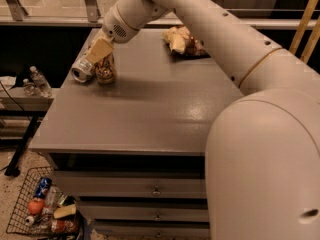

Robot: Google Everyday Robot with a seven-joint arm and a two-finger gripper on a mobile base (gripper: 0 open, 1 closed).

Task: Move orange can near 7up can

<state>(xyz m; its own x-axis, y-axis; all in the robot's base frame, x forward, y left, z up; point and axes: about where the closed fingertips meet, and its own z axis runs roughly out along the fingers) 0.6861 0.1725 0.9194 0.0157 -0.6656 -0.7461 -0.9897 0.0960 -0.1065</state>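
The orange can (pixel 106 72) stands upright near the back left corner of the grey table (pixel 150 114). The 7up can (pixel 81 71) lies on its side just left of it, silver end facing me, and the two cans touch or nearly touch. My gripper (pixel 100 51) is right at the top of the orange can and covers the can's upper part. The arm reaches in from the right, across the back of the table.
A brown-and-yellow snack bag (pixel 180 40) lies at the back of the table. Clear plastic bottles (pixel 37 81) stand on a low shelf to the left. A wire basket (pixel 30 206) with items sits on the floor at lower left. Drawers (pixel 150 189) are under the tabletop.
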